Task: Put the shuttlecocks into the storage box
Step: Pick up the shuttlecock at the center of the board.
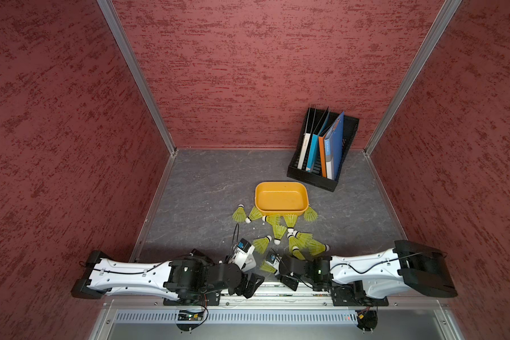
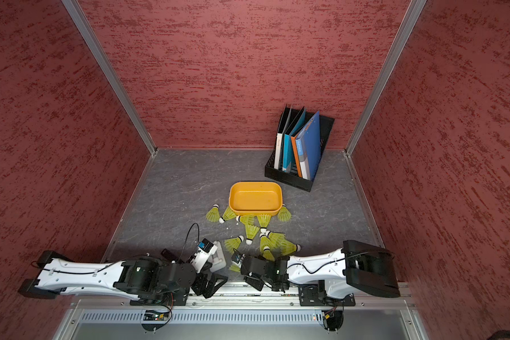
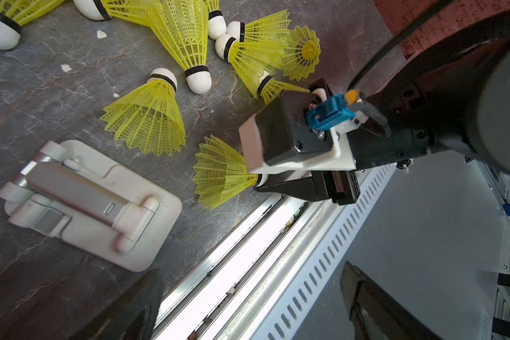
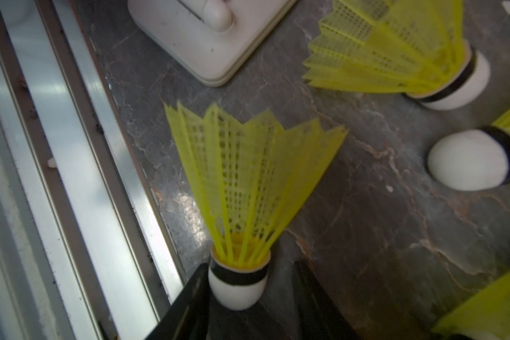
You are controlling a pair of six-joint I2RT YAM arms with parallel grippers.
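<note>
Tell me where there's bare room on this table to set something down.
Free: the table between the left wall and the tray; also right of the tray, in front of the file rack. Crowded: shuttlecocks from the tray to the near edge.

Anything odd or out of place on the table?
Small white flakes are scattered on the table among the shuttlecocks, possibly chipped material. A white folding stand lies flat near the front edge, no part of the job.
</note>
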